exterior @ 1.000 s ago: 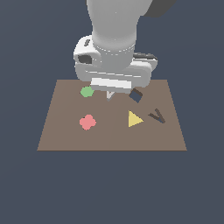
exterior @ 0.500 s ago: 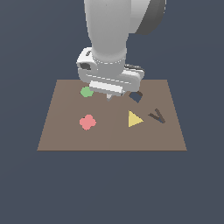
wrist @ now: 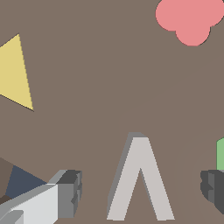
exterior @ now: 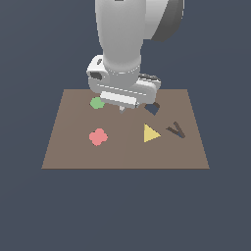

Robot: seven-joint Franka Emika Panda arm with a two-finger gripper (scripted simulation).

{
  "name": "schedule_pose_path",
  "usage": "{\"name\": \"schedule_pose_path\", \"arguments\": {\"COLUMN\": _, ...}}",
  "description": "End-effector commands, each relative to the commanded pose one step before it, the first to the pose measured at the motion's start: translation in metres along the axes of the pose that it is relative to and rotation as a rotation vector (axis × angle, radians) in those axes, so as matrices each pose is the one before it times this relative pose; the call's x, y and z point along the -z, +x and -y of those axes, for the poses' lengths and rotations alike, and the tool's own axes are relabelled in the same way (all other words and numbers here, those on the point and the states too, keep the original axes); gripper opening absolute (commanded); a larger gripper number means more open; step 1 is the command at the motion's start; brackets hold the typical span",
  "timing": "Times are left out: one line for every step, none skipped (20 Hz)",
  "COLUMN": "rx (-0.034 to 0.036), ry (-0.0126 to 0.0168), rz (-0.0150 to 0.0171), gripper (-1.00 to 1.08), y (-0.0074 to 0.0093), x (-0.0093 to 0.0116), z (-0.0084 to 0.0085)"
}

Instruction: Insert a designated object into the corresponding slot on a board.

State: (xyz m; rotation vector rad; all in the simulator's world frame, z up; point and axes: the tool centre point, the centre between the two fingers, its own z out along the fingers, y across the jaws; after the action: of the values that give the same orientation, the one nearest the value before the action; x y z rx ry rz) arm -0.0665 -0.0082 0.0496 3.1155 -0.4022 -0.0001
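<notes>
Approaching to grasp, by the look of it. Green shape [exterior: 97, 103] on the exterior view's left of the white V-shaped piece [wrist: 139, 179]; piece flat on the board [exterior: 73, 152], not yet held. Fingers [wrist: 70, 192] spread apart, straddling the piece, untouching. Next: lower, clamp, lift, carry past the yellow triangle [exterior: 150, 133] to the V-shaped slot [exterior: 176, 130], matching its angle.

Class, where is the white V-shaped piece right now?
In the wrist view, the white V-shaped piece lies flat on the board between the open jaws; in the exterior view, the arm hides all but its tip.
</notes>
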Motion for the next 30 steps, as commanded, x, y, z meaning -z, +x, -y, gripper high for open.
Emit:
{"name": "schedule_pose_path", "arguments": {"rx": -0.00007, "ry": -0.00010, "rz": 0.00037, "gripper": 1.00, "y": -0.00010, "x": -0.00048, "z": -0.00010}}
{"name": "schedule_pose_path", "arguments": {"rx": 0.00000, "ry": 0.00000, "rz": 0.00000, "gripper": 1.00, "y": 0.00003, "x": -0.00097, "z": -0.00001}}
{"name": "schedule_pose_path", "arguments": {"rx": 0.00000, "ry": 0.00000, "rz": 0.00000, "gripper": 1.00, "y": 0.00005, "x": -0.00163, "z": -0.00002}}
{"name": "schedule_pose_path", "arguments": {"rx": 0.00000, "ry": 0.00000, "rz": 0.00000, "gripper": 1.00, "y": 0.00006, "x": -0.00228, "z": -0.00004}}
{"name": "schedule_pose_path", "arguments": {"rx": 0.00064, "ry": 0.00019, "rz": -0.00019, "gripper": 1.00, "y": -0.00003, "x": -0.00281, "z": 0.00028}}
{"name": "schedule_pose_path", "arguments": {"rx": 0.00000, "ry": 0.00000, "rz": 0.00000, "gripper": 1.00, "y": 0.00005, "x": -0.00342, "z": -0.00006}}
{"name": "schedule_pose_path", "arguments": {"rx": 0.00000, "ry": 0.00000, "rz": 0.00000, "gripper": 1.00, "y": 0.00003, "x": -0.00294, "z": -0.00006}}
{"name": "schedule_pose_path", "arguments": {"rx": 0.00000, "ry": 0.00000, "rz": 0.00000, "gripper": 1.00, "y": 0.00001, "x": -0.00229, "z": -0.00005}}
{"name": "schedule_pose_path", "arguments": {"rx": 0.00062, "ry": 0.00023, "rz": -0.00018, "gripper": 1.00, "y": -0.00009, "x": -0.00151, "z": 0.00029}}
{"name": "schedule_pose_path", "arguments": {"rx": 0.00000, "ry": 0.00000, "rz": 0.00000, "gripper": 1.00, "y": 0.00000, "x": -0.00098, "z": -0.00002}}
{"name": "schedule_pose_path", "arguments": {"rx": 0.00000, "ry": 0.00000, "rz": 0.00000, "gripper": 1.00, "y": 0.00000, "x": -0.00033, "z": -0.00001}}
{"name": "schedule_pose_path", "arguments": {"rx": 0.00000, "ry": 0.00000, "rz": 0.00000, "gripper": -1.00, "y": 0.00000, "x": 0.00000, "z": 0.00000}}
{"name": "schedule_pose_path", "arguments": {"rx": 0.00000, "ry": 0.00000, "rz": 0.00000, "gripper": -1.00, "y": 0.00000, "x": 0.00000, "z": 0.00000}}
{"name": "schedule_pose_path", "arguments": {"rx": 0.00000, "ry": 0.00000, "rz": 0.00000, "gripper": -1.00, "y": 0.00000, "x": 0.00000, "z": 0.00000}}
{"name": "schedule_pose_path", "arguments": {"rx": 0.00000, "ry": 0.00000, "rz": 0.00000, "gripper": -1.00, "y": 0.00000, "x": 0.00000, "z": 0.00000}}
{"name": "schedule_pose_path", "arguments": {"rx": 0.00000, "ry": 0.00000, "rz": 0.00000, "gripper": -1.00, "y": 0.00000, "x": 0.00000, "z": 0.00000}}
{"name": "schedule_pose_path", "arguments": {"rx": 0.00000, "ry": 0.00000, "rz": 0.00000, "gripper": -1.00, "y": 0.00000, "x": 0.00000, "z": 0.00000}}
{"name": "schedule_pose_path", "arguments": {"rx": 0.00000, "ry": 0.00000, "rz": 0.00000, "gripper": -1.00, "y": 0.00000, "x": 0.00000, "z": 0.00000}}
{"name": "schedule_pose_path", "arguments": {"rx": 0.00000, "ry": 0.00000, "rz": 0.00000, "gripper": -1.00, "y": 0.00000, "x": 0.00000, "z": 0.00000}}
{"name": "schedule_pose_path", "arguments": {"rx": 0.00000, "ry": 0.00000, "rz": 0.00000, "gripper": -1.00, "y": 0.00000, "x": 0.00000, "z": 0.00000}}
{"name": "schedule_pose_path", "arguments": {"rx": 0.00000, "ry": 0.00000, "rz": 0.00000, "gripper": -1.00, "y": 0.00000, "x": 0.00000, "z": 0.00000}}
{"name": "schedule_pose_path", "arguments": {"rx": 0.00000, "ry": 0.00000, "rz": 0.00000, "gripper": -1.00, "y": 0.00005, "x": 0.00014, "z": 0.00017}}
{"name": "schedule_pose_path", "arguments": {"rx": 0.00050, "ry": 0.00038, "rz": -0.00028, "gripper": -1.00, "y": -0.00009, "x": 0.00025, "z": 0.00029}}
{"name": "schedule_pose_path", "arguments": {"rx": 0.00098, "ry": -0.00001, "rz": 0.00000, "gripper": -1.00, "y": 0.00015, "x": 0.00001, "z": 0.00017}}
{"name": "schedule_pose_path", "arguments": {"rx": 0.00293, "ry": -0.00001, "rz": 0.00000, "gripper": -1.00, "y": 0.00045, "x": 0.00004, "z": 0.00051}}
{"name": "schedule_pose_path", "arguments": {"rx": 0.00483, "ry": -0.00002, "rz": 0.00000, "gripper": -1.00, "y": 0.00075, "x": 0.00006, "z": 0.00083}}
{"name": "schedule_pose_path", "arguments": {"rx": 0.00684, "ry": -0.00003, "rz": -0.00001, "gripper": -1.00, "y": 0.00104, "x": 0.00009, "z": 0.00119}}
{"name": "schedule_pose_path", "arguments": {"rx": 0.00880, "ry": -0.00004, "rz": -0.00001, "gripper": -1.00, "y": 0.00134, "x": 0.00011, "z": 0.00154}}
{"name": "schedule_pose_path", "arguments": {"rx": 0.01076, "ry": -0.00005, "rz": -0.00001, "gripper": -1.00, "y": 0.00164, "x": 0.00014, "z": 0.00188}}
{"name": "schedule_pose_path", "arguments": {"rx": 0.01273, "ry": -0.00005, "rz": -0.00001, "gripper": -1.00, "y": 0.00195, "x": 0.00016, "z": 0.00222}}
